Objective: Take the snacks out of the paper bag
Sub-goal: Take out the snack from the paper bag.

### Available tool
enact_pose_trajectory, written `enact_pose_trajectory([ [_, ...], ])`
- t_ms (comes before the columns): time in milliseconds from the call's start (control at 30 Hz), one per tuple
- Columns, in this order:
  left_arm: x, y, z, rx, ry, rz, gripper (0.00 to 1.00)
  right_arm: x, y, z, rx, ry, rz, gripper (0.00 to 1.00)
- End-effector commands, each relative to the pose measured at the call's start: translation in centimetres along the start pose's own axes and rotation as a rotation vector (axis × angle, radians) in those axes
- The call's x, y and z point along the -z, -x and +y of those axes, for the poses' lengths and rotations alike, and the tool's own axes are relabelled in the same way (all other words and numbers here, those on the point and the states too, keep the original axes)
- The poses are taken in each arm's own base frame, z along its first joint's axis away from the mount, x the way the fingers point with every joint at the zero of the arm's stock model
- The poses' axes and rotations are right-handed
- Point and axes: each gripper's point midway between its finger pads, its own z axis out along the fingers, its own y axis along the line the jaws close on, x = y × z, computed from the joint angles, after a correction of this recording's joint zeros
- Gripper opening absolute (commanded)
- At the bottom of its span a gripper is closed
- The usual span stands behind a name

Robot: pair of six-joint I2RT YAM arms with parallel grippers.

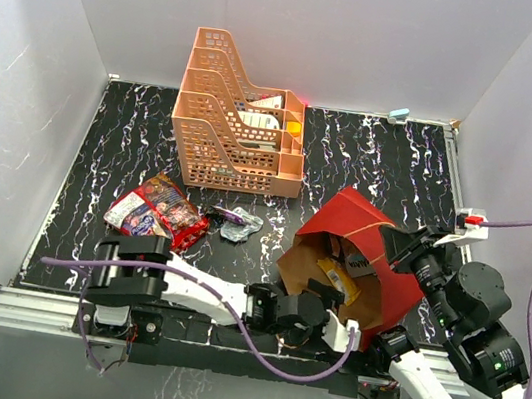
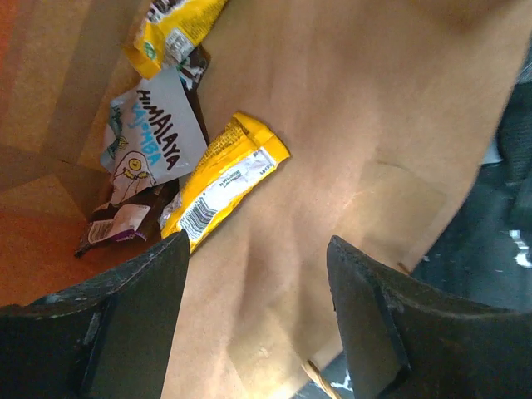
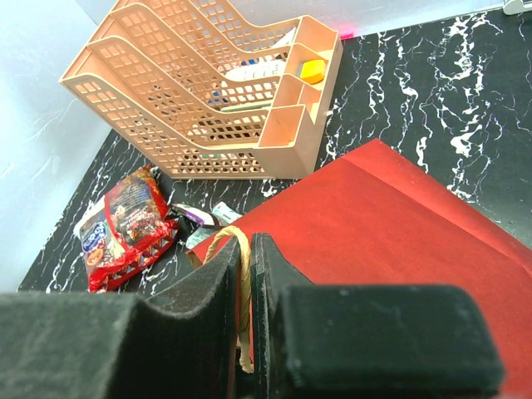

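1. snacks out: big red bag and small wrappers, lying at 9 o'clock from the paper bag.
2. left to pull: yellow packet, himalaya packet, more inside.
3. left gripper fingers apart in the bag mouth, empty; right gripper looks clamped on the cord handle.

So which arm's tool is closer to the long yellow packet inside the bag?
Left. The left tool is inside the paper bag, just short of the long yellow packet. The right tool is outside, pinching its cord handle.
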Motion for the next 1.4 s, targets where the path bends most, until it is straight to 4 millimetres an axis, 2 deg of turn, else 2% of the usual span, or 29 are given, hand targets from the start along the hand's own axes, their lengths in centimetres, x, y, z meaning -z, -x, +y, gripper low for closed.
enact_pose_trajectory([
  [0,-2.2,0.5,2.7,-0.132,0.045,-0.019,0.68,0.4,3.3,1.8,-0.006,0.066,-0.105,0.12],
  [167,-5.0,-1.2,3.8,-0.171,0.027,0.016,0.7,0.5,3.2,2.8,-0.005,0.117,-0.091,0.12],
  [267,-6.1,-1.1,4.5,-0.179,0.026,0.006,0.69,0.4,3.0,3.0,-0.009,0.131,-0.083,0.12],
  [567,-8.3,-3.4,2.1,-0.2,-0.152,0.052,0.66,0.5,3.3,3.0,-0.007,0.13,-0.094,0.11],
  [633,-8.9,-3.8,2.2,-0.196,-0.16,0.059,0.63,0.5,3.3,2.9,-0.002,0.126,-0.095,0.11],
  [733,-9.6,-4.7,2.4,-0.198,-0.147,0.072,0.49,0.4,3.3,2.8,0.004,0.12,-0.095,0.11],
  [800,-9.8,-5.0,2.5,-0.201,-0.138,0.077,0.45,0.3,3.1,2.6,0.006,0.112,-0.092,0.11],
  [933,-9.3,-4.7,3.2,-0.193,-0.112,0.079,0.29,0.2,2.7,2.1,0.008,0.096,-0.092,0.11],
  [1100,-7.2,-3.0,4.4,-0.137,-0.072,0.047,0.15,-0.1,2.3,1.8,0.004,0.086,-0.098,0.11],
  [1200,-6.0,-2.7,4.5,-0.113,-0.067,0.046,0.06,-0.3,2.2,1.5,0.0,0.073,-0.102,0.1],
  [1367,-4.1,-2.2,4.8,-0.077,-0.051,0.044,0.0,-0.3,2.1,1.1,-0.005,0.057,-0.11,0.1],
])
